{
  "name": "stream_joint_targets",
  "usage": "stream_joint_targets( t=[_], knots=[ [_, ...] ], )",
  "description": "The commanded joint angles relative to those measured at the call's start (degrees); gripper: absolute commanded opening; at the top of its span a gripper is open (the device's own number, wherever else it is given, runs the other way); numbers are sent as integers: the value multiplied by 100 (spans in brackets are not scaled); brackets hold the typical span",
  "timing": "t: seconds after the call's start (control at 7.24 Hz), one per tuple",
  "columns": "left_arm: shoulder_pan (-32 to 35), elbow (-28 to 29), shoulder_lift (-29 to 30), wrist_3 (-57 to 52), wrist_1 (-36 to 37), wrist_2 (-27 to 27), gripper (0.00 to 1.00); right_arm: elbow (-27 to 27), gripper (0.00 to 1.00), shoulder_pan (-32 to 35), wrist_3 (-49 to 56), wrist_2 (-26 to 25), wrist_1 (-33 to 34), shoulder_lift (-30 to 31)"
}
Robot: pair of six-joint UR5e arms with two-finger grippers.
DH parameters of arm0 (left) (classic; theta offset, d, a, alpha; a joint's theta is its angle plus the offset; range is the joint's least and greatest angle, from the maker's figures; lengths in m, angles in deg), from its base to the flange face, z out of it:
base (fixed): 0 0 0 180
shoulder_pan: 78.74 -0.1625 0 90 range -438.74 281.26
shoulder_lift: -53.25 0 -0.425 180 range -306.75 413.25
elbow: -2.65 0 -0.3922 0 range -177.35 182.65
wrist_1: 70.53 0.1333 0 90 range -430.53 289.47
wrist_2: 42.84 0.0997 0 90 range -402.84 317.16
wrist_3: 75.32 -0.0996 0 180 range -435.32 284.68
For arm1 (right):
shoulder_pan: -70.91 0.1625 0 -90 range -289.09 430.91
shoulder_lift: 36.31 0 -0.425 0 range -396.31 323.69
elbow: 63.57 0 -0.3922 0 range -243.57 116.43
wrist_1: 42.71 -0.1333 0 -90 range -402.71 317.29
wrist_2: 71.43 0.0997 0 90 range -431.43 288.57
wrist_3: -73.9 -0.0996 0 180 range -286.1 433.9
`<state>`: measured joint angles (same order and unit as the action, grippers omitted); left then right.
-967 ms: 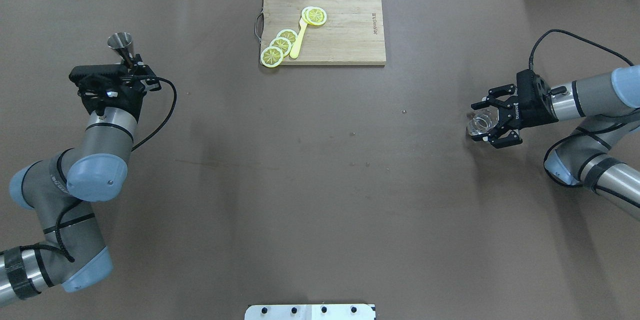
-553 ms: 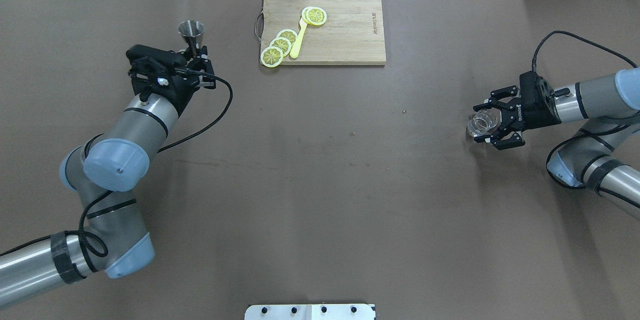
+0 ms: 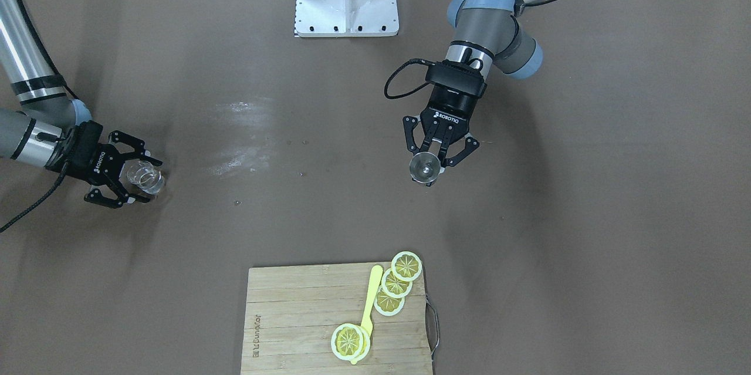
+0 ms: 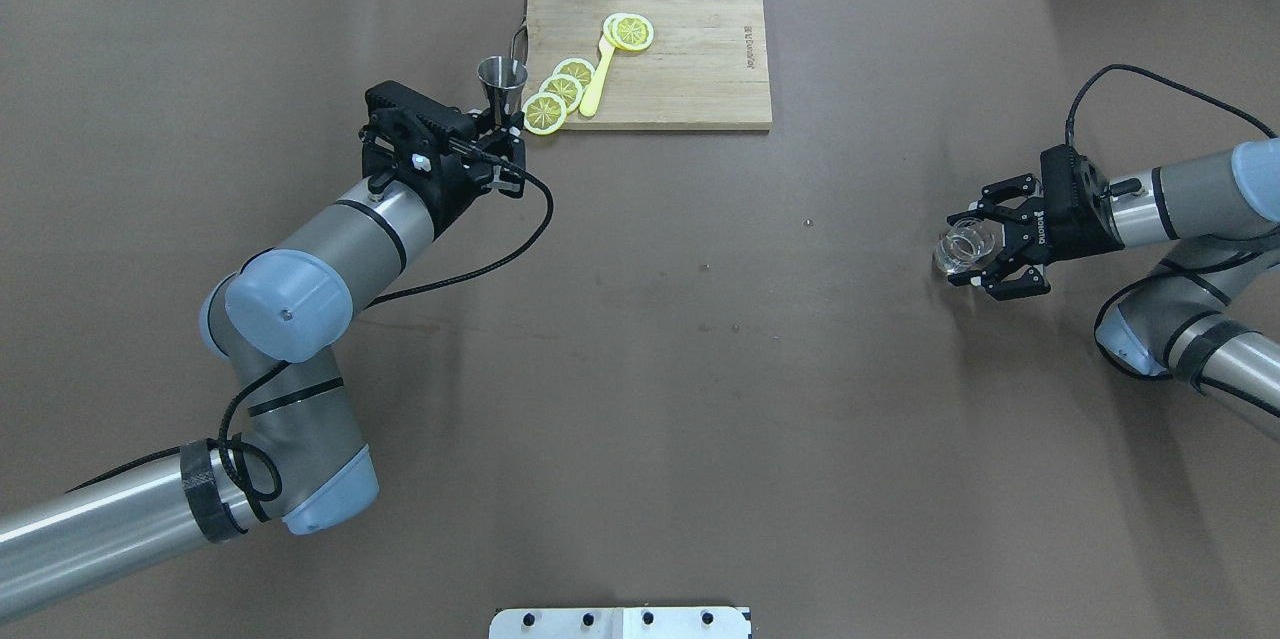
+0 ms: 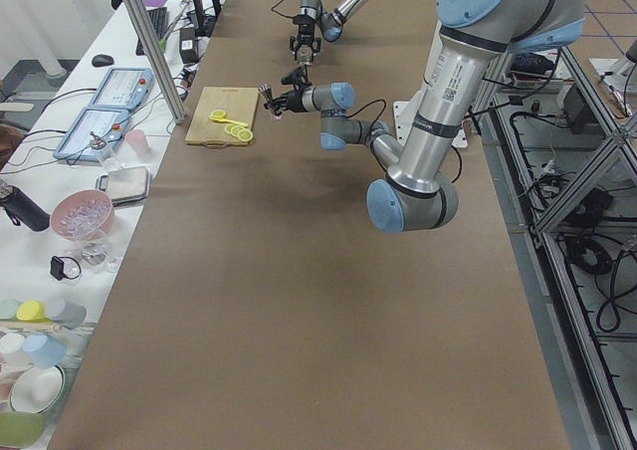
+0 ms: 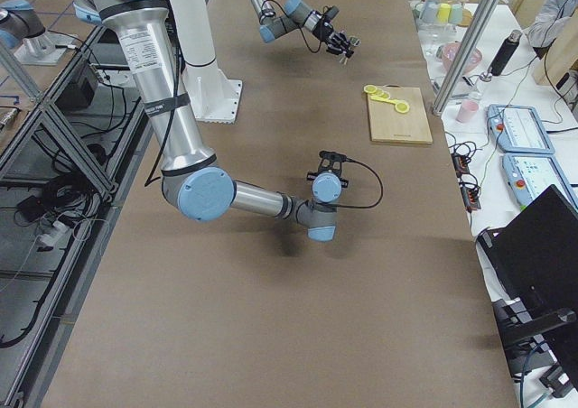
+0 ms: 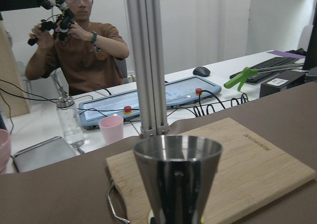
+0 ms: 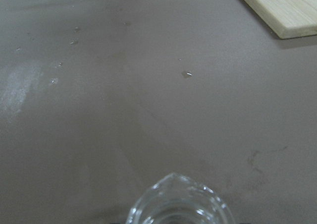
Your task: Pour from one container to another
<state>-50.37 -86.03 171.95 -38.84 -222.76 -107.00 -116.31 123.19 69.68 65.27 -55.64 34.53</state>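
Jigger (image 4: 502,82) in left gripper (image 4: 497,122) has moved right, beside cutting board (image 4: 690,69).

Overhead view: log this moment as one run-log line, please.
left gripper: jaws shut on jigger, upright | right gripper: jaws closing on glass | containers far apart | pour: not yet begun

Brown table (image 4: 640,369); cutting board (image 4: 700,69) on it.

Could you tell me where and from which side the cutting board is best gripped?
Probably the wire handle on the cutting board, at its short edge toward the robot's left, approached from that side: the board lies flat, so its loop offers easiest purchase.
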Motion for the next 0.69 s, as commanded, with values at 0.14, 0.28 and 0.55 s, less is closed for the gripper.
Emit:
stream_joint_targets(
  t=[0.14,0.28,0.55],
  knots=[
    [-305,351,118,-70,-454,-140,0,1,77,-7,9,-12,0,1],
    [-375,343,197,-331,-456,-123,0,1,72,-7,9,-12,0,1],
    [-593,403,354,-387,-543,-150,0,1,67,-7,9,-12,0,1]
  ],
)
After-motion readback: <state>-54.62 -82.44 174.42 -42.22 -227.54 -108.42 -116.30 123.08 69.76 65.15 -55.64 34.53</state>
